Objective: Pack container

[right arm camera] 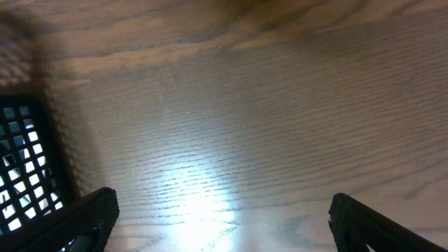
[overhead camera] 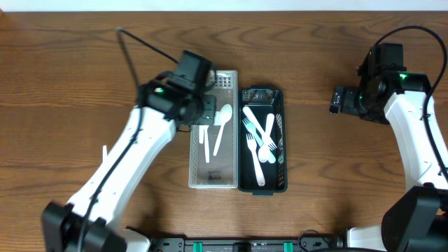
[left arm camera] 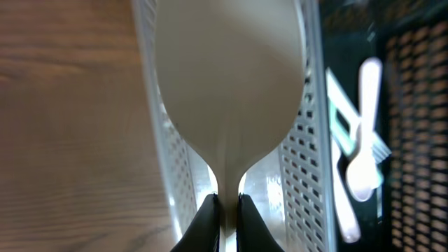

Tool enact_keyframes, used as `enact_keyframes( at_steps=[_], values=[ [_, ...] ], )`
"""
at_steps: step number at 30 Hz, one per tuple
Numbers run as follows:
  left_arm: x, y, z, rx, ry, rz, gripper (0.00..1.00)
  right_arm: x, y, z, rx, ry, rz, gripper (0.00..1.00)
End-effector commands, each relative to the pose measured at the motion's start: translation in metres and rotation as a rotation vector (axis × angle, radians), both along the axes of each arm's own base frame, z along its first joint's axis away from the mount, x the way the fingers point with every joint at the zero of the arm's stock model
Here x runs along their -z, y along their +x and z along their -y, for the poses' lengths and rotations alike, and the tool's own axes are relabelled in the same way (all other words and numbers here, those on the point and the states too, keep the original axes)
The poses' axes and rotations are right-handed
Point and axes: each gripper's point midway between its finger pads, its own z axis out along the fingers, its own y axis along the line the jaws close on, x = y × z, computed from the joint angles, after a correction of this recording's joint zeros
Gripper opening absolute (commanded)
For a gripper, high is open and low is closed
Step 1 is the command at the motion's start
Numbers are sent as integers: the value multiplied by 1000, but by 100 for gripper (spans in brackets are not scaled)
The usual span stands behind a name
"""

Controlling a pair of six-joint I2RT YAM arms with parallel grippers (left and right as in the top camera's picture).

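Left wrist view: left end effector (left arm camera: 227,213) clamps the neck of a white spoon (left arm camera: 227,84), its bowl just ahead, over the white basket (left arm camera: 308,150); right end effector (right arm camera: 222,213) spread wide.

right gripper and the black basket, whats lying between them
Nothing: only bare wooden table separates the right gripper from the black basket, as the overhead view and the right wrist view show.

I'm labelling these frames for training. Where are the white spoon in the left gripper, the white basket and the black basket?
white spoon (left arm camera: 231,77): left wrist view, middle of its bowl.
white basket (overhead camera: 212,184): overhead view, its near end wall.
black basket (overhead camera: 282,150): overhead view, its right side wall.
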Motion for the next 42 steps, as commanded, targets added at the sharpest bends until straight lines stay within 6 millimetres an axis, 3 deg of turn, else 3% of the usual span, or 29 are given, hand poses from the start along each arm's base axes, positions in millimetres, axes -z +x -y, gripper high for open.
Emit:
enact_keyframes(
  at_steps=[1, 6, 9, 10, 12, 16, 19, 24, 27, 32, 33, 38, 42],
  values=[
    [38, -3, 0, 24, 75, -91, 6, 4, -1, 0, -9, 3, -10, 99],
    [75, -5, -1, 27, 124, -189, 7, 4, -1, 0, -9, 3, -11, 99],
    [83, -6, -1, 27, 134, -209, 14, 4, -2, 0, -9, 3, -14, 99],
    [83, -6, -1, 27, 135, -210, 17, 4, -2, 0, -9, 3, -14, 99],
    [82, -5, -1, 27, 133, -205, 44, 4, -2, 0, -9, 3, -14, 99],
    [73, -5, -2, 55, 136, -187, 47, 4, -1, 0, -9, 3, -13, 99],
    [51, -7, -11, 47, 170, -158, 47, 4, -1, 0, -9, 2, -13, 99],
    [-6, -19, -60, 3, 289, -57, 52, 4, -1, 0, -9, 2, -13, 99],
    [-39, -39, -98, -26, 316, -19, 65, 4, -1, 0, -9, 2, -13, 99],
    [-73, -74, -159, -186, 306, 4, 99, 4, -1, 0, -9, 2, -13, 99],
    [-78, -79, -172, -243, 298, 18, 98, 4, -1, 0, -9, 2, -13, 99],
    [-79, -90, -219, -451, 276, 23, 98, 4, -1, 0, -9, 3, -13, 99],
    [-53, -87, -243, -562, 231, -19, 98, 4, -2, 0, -9, 3, -14, 99]
  ],
)
